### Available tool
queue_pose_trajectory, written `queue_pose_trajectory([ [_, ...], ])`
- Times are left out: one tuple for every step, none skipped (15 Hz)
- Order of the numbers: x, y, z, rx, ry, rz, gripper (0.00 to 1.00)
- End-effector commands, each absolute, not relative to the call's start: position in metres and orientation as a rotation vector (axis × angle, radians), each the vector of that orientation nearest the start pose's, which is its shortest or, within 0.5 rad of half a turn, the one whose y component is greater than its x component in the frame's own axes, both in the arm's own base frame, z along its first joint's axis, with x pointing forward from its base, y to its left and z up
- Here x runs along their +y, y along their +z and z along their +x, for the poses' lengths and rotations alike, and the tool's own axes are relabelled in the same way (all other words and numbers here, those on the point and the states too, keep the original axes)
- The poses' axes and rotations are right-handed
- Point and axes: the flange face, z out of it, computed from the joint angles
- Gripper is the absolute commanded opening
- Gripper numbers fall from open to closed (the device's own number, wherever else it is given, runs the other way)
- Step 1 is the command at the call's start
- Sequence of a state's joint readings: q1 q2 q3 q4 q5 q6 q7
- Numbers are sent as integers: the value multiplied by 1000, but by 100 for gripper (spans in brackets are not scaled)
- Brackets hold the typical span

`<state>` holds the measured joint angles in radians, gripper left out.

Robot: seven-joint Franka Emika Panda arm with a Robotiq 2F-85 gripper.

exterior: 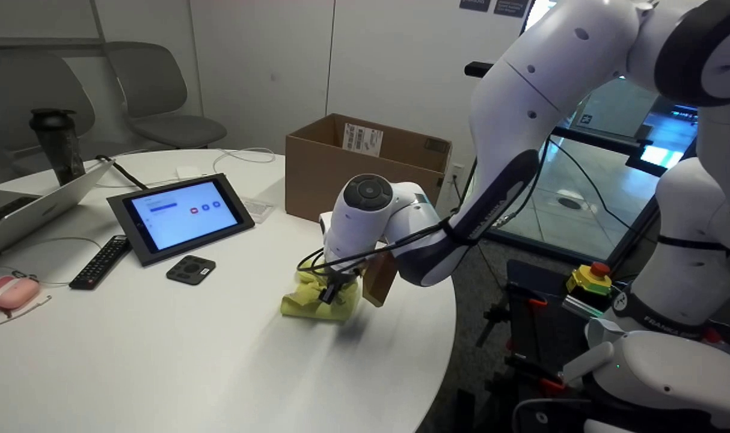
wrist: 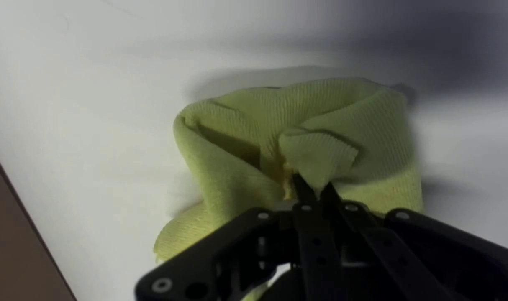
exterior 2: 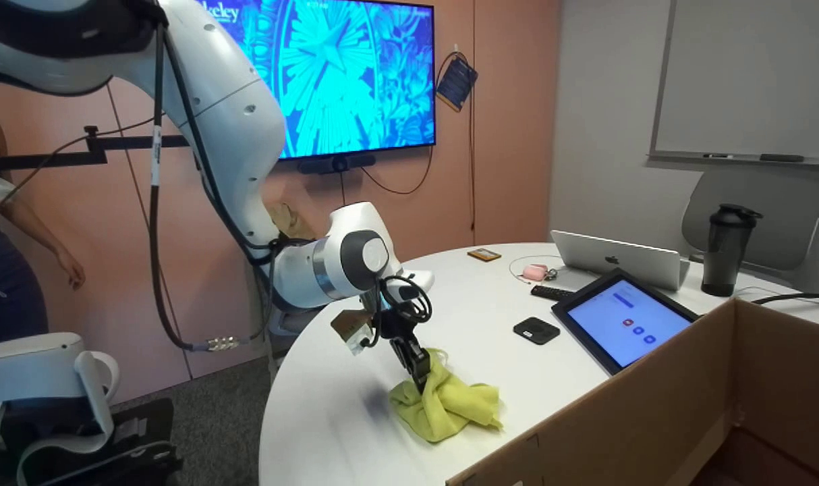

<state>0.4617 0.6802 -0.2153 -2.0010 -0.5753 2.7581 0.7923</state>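
Note:
A crumpled yellow-green cloth (exterior: 308, 307) lies on the white round table (exterior: 220, 361). It also shows in an exterior view (exterior 2: 460, 401) and fills the middle of the wrist view (wrist: 229, 171). My black gripper (wrist: 312, 184) points down into the cloth, its fingertips almost together with a small fold pinched between them. The fold's end sticks out past the tips. In both exterior views the gripper (exterior: 330, 291) (exterior 2: 421, 381) is low over the table, its tips in the cloth. Most of the cloth rests on the tabletop.
An open cardboard box (exterior: 353, 174) (exterior 2: 625, 418) stands beside the cloth. A tablet on a stand (exterior: 184, 213), a black puck-shaped device (exterior: 190, 270), a remote (exterior: 100, 263), a laptop (exterior 2: 618, 260), a dark bottle (exterior 2: 726, 250) and a pink case (exterior 2: 535, 272) are on the table.

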Motion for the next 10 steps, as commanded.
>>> queue_pose_trajectory([
  [160,99,601,8,-281,-3412,3],
  [158,97,605,30,-273,-3411,4],
  [155,99,608,44,-266,-3410,4],
  [153,102,610,49,-265,-3407,7],
  [152,107,611,49,-267,-3406,32],
  [151,111,611,43,-272,-3407,32],
  [150,114,611,30,-272,-3398,35],
  [149,118,609,15,-268,-3390,41],
  [148,121,607,5,-265,-3384,50],
  [146,126,605,-17,-272,-3380,57],
])
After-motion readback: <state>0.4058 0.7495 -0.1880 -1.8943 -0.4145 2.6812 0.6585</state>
